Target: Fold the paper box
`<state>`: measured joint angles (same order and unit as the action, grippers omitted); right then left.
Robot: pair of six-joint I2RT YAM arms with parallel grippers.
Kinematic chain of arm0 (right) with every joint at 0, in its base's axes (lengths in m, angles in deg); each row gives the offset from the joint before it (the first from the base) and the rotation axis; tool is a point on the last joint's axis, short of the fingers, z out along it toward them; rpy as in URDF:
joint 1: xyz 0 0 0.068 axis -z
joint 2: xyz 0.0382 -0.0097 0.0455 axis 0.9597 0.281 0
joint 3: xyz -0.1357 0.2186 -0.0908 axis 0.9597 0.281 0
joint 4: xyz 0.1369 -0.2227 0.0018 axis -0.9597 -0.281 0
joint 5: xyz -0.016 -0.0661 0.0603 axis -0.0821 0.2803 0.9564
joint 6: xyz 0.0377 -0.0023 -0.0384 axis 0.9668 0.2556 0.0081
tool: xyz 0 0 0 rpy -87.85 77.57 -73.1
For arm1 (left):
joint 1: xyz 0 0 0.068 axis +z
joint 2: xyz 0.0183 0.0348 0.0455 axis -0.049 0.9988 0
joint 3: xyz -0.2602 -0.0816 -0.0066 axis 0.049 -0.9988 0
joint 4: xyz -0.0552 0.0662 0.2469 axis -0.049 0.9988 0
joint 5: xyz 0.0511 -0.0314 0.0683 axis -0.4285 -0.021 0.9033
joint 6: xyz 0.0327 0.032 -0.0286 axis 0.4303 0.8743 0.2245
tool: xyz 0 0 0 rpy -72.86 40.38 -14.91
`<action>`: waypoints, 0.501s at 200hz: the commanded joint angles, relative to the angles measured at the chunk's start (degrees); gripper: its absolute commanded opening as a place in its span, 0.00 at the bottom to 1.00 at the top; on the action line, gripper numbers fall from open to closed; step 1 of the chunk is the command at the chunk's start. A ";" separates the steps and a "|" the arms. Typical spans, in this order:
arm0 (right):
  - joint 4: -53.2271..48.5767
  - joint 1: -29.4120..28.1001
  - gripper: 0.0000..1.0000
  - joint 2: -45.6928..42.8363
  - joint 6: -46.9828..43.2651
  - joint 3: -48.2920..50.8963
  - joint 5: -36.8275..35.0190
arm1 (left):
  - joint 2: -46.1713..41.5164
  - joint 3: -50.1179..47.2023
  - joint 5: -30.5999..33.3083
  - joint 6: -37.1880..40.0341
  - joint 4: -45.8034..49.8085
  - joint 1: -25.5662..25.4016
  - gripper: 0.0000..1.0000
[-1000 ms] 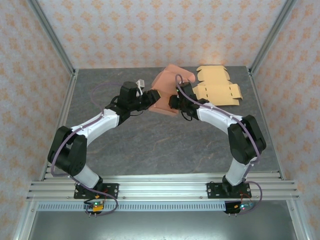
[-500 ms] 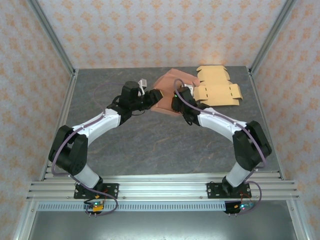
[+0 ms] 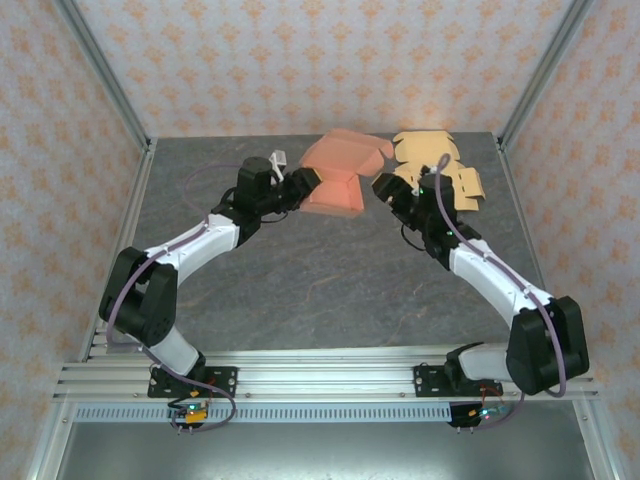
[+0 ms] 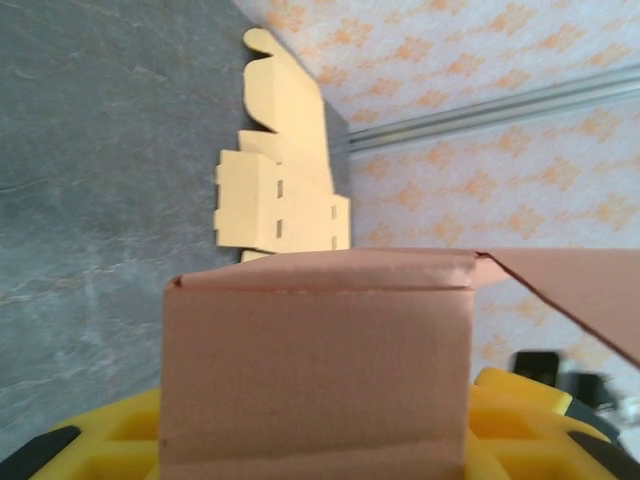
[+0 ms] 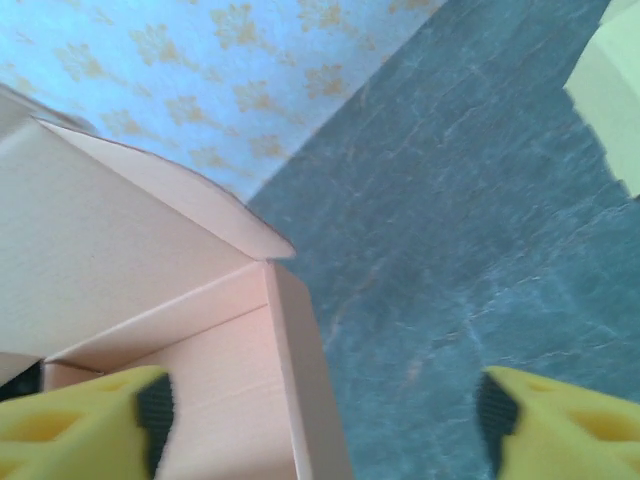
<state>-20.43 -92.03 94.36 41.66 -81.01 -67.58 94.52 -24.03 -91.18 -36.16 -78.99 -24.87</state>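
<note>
Right pincer (image 3: 386, 189) has been drawn back from the box, jaws apart; pink paper box (image 3: 338, 180), clamped by left pincer (image 3: 303, 187), lies just frame-left of it.

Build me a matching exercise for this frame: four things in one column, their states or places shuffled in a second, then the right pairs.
Things
1. pink box
2. tan cardboard
3. left gripper
4. right gripper

States or places
A. open, holding nothing
B. partly folded, lid flap open
C. lying flat and unfolded at the far right
D. clamped on the pink box

Pairs: 1-B, 2-C, 3-D, 4-A
</note>
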 commanded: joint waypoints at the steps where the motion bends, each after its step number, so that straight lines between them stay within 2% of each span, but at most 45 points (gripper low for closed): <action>1: 15.80 -0.26 0.89 0.80 25.29 4.46 4.13 | 1.37 1.13 -2.41 -11.00 -9.30 0.36 0.37; 21: 36.86 -0.46 0.92 5.12 36.90 8.44 3.28 | 1.81 -0.16 -2.23 -17.51 -15.33 0.20 0.37; 30: 42.90 -0.45 0.94 7.33 40.94 8.59 2.69 | 1.86 -0.23 -2.27 -18.89 -16.02 0.18 0.37; 49: 46.76 -0.66 0.95 11.15 46.32 5.51 4.10 | 1.54 -0.14 -2.45 -19.89 -15.87 0.18 0.37; 77: 50.78 -2.11 0.93 14.81 49.54 2.67 3.22 | 0.83 -0.57 -2.25 -20.46 -15.87 0.03 0.38; 100: 54.43 -2.98 0.86 16.78 50.45 1.92 1.63 | 0.96 -1.07 -1.89 -21.65 -16.45 0.00 0.38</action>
<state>23.02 -94.04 109.62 86.84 -76.64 -64.80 96.60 -24.33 -92.51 -55.31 -91.73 -24.68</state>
